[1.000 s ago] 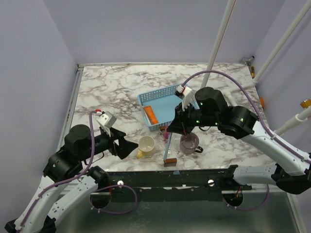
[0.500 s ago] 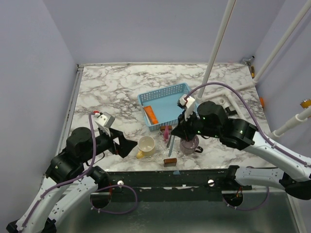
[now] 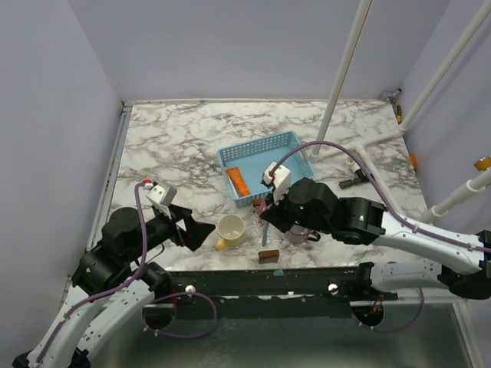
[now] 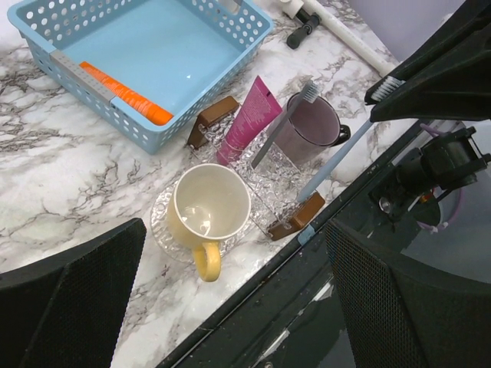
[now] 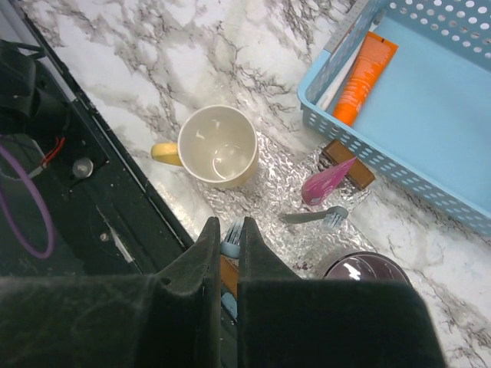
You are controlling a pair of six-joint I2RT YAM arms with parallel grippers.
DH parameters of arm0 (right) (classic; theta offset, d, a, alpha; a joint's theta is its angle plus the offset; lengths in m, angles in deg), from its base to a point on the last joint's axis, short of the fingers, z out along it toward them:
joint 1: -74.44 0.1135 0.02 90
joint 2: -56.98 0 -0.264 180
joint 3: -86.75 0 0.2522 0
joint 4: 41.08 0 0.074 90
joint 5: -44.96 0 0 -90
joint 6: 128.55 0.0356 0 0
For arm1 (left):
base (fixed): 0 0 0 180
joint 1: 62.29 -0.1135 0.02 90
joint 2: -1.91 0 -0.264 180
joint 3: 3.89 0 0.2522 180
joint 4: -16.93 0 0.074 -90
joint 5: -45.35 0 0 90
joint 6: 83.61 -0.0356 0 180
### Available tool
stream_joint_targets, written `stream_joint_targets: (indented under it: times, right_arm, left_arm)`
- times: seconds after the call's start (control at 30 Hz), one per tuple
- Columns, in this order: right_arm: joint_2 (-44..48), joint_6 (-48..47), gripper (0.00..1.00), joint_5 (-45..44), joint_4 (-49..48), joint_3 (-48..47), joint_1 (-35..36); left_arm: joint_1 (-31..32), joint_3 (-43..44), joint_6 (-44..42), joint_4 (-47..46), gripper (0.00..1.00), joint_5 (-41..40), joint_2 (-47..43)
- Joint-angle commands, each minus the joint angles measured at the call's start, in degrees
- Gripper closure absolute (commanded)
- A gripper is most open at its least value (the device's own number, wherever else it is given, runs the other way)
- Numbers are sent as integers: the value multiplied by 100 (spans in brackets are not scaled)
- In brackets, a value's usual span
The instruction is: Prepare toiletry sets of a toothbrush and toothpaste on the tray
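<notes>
Right gripper: fingers pinched narrow on the toothbrush, gripping it near its bristle head, which shows white between the two fingers in the right wrist view.
Toothbrush: the light blue handle hangs slanting down from the gripper over the near edge of the desk. Its lower end is close to a brown block; whether they touch cannot be told. It is outside the tray.
Right arm: it reaches from its base at the near right leftward along the desk's front edge. The wrist is over the purple mug and the gripper points left, slanting down.
Purple mug: a grey toothbrush stands beside it, head up.
Pink toothpaste: outside the tray, just in front of its near wall, beside a second brown block.
Yellow mug: upright, handle toward the desk's near edge, left of the held toothbrush.
Tray: the orange toothpaste lies inside, along the left wall.
Left gripper: fingers spread wide, holding nothing.
Left arm: folded at the near left corner. The gripper is off the desk surface and points right toward the yellow mug, apart from it.
</notes>
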Motion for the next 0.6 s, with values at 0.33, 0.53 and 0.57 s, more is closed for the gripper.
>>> stream_joint_targets:
  times: [0.33, 0.53, 0.57]
  right_arm:
    - [-356, 80, 99, -1022, -375, 291, 379]
    - [-463, 188, 99, -1068, -543, 426, 389]
    - [-480, 194, 99, -1071, -547, 439, 389]
  left_arm:
    - [18, -445, 190, -362, 1, -243, -320]
    - [11, -458, 192, -384, 1, -181, -291]
    - [17, -471, 187, -394, 1, -173, -293]
